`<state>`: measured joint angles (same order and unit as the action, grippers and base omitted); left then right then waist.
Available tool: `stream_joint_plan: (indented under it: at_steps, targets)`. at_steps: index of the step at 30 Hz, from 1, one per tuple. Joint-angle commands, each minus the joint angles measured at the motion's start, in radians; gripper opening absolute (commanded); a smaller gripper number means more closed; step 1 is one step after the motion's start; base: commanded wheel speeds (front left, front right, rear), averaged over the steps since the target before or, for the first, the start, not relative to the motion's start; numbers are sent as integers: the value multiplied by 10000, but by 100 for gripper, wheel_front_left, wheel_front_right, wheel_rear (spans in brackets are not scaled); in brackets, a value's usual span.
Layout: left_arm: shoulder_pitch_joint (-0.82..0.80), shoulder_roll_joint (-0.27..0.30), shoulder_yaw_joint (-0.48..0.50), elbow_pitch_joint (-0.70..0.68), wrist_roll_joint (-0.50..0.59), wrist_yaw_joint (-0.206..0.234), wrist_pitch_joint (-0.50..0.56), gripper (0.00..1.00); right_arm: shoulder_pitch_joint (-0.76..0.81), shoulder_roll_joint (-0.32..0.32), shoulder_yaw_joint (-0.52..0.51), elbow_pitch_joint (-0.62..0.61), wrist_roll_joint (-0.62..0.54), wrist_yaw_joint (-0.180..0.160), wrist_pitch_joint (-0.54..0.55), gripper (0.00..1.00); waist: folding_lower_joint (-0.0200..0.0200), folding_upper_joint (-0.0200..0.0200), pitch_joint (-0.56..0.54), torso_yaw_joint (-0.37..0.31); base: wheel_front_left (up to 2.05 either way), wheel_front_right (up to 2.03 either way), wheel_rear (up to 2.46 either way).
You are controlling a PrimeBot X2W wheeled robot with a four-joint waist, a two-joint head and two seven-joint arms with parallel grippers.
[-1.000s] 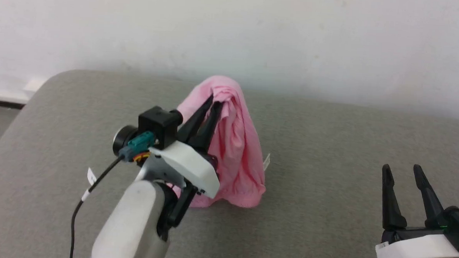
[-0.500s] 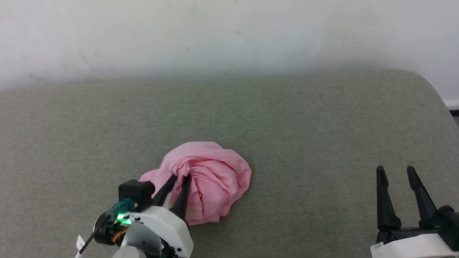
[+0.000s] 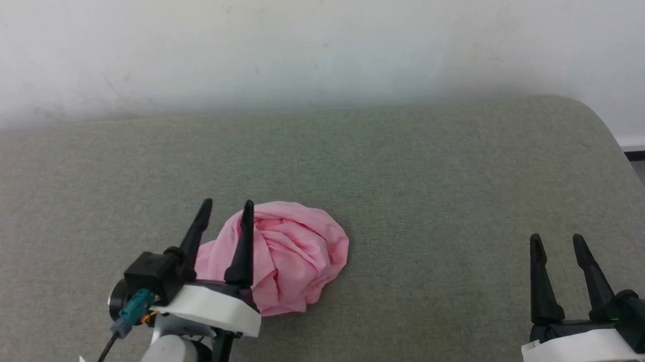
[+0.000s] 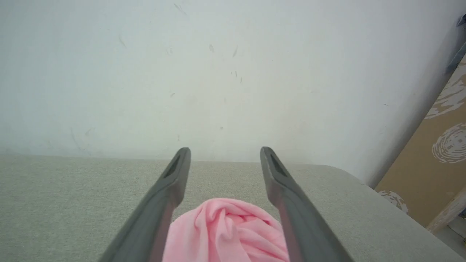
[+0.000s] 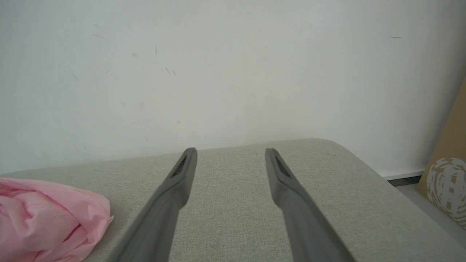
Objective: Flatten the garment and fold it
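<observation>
The garment (image 3: 289, 256) sat in a crumpled pink heap on the grey padded bench (image 3: 437, 180), left of centre. Over its near left edge, the left fingers (image 3: 242, 243) were spread wide, the heap lying low between them with nothing pinched. Well off to the right, the right fingers (image 3: 540, 277) stood wide apart too, empty, with the garment away to their left.
</observation>
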<state>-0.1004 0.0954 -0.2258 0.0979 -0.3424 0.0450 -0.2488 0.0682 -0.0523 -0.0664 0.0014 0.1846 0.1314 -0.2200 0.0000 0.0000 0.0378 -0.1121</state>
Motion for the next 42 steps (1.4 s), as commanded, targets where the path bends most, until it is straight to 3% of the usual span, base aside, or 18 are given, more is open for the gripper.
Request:
stream_joint_plan:
  at_steps: [1, 10, 23, 35, 41, 42]
  targets:
    - [182, 40, 122, -114, 149, 125, -81, 100, 86, 20, 3, -66, -27, -7, 23, 100, 0, 0, -171, 232, 0, 0, 0]
    - [794, 553, 1062, -62, 96, 513, -116, 100, 232, 20, 155, -276, -61, -7, 217, 100, 0, 0, -309, 595, 0, 0, 0]
    - [1474, 1223, 1328, -354, -76, 412, 333, 100, 161, 20, 911, 62, 265, -7, 1224, 100, 0, 0, -394, 1001, 0, 0, 0]
    - [987, 919, 860, -604, -78, 321, 300, 100, -2792, 17, 4117, 2295, 818, -7, 4498, 100, 0, 0, 185, 1623, 0, 0, 0]
    - [739, 792, 687, -401, -72, 249, 200, 100, -4095, -31, 5247, 3770, 1288, -7, 5529, 100, 0, 0, 364, 1953, 0, 0, 0]
    - [711, 777, 674, -353, -78, 236, 180, 100, -4218, -28, 5280, 3982, 1400, -7, 5578, 49, 0, 0, 376, 1982, 0, 0, 0]
